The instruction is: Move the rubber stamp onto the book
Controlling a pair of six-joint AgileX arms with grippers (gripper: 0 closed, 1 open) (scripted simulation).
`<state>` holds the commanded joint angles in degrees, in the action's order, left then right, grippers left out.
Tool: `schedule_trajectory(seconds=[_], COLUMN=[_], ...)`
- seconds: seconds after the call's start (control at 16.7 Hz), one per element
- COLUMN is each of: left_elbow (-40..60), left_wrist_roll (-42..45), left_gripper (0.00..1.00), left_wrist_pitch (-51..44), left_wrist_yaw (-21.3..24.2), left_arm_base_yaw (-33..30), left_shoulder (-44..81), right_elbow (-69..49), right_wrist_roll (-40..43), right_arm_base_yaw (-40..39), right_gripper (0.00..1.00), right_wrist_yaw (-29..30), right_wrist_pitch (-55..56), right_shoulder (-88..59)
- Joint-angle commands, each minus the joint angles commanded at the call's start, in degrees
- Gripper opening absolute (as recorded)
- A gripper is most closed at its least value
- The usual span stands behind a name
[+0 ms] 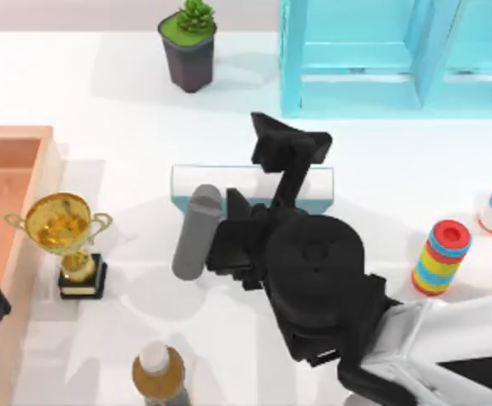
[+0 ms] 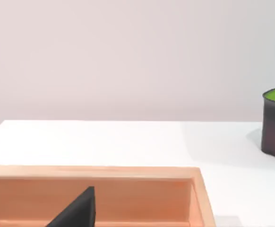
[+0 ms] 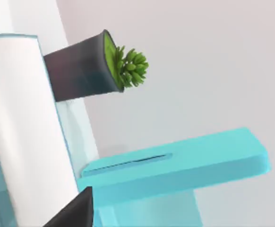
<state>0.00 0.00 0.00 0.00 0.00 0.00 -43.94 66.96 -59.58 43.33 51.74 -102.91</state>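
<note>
Right hand (image 1: 267, 169) is hovering over the upright teal-blue book with white page edges (image 1: 191, 182) mid-table; can't tell its finger state. The small red-brown rubber stamp is hidden, location unclear. Likely light, rigid; best pinched at its boxy body. Left arm is sitting parked over the orange wooden tray (image 2: 128, 189).

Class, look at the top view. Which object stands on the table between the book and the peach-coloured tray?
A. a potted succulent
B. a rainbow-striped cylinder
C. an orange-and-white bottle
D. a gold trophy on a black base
D. The gold trophy stands on its black base just right of the tray and left of the book, while the succulent, striped cylinder and orange-and-white bottle sit elsewhere.
</note>
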Motion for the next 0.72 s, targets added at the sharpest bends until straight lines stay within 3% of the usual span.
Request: schedule_trajectory(seconds=[0.36, 0.72], left_elbow=[0.0, 0.0], left_wrist_roll=[0.0, 0.0], left_gripper=[1.00, 1.00], left_wrist_pitch=[0.0, 0.0], left_wrist_yaw=[0.0, 0.0], left_arm_base_yaw=[0.0, 0.0], left_shoulder=[0.0, 0.0], right_elbow=[5.4, 13.1], right_wrist_roll=[-6.3, -6.9], right_arm_base_yaw=[-13.9, -21.5], right_gripper=[1.00, 1.00], right_wrist_yaw=[12.9, 13.9], right_wrist_pitch=[-5.1, -9.8], right_shoulder=[8.3, 3.0])
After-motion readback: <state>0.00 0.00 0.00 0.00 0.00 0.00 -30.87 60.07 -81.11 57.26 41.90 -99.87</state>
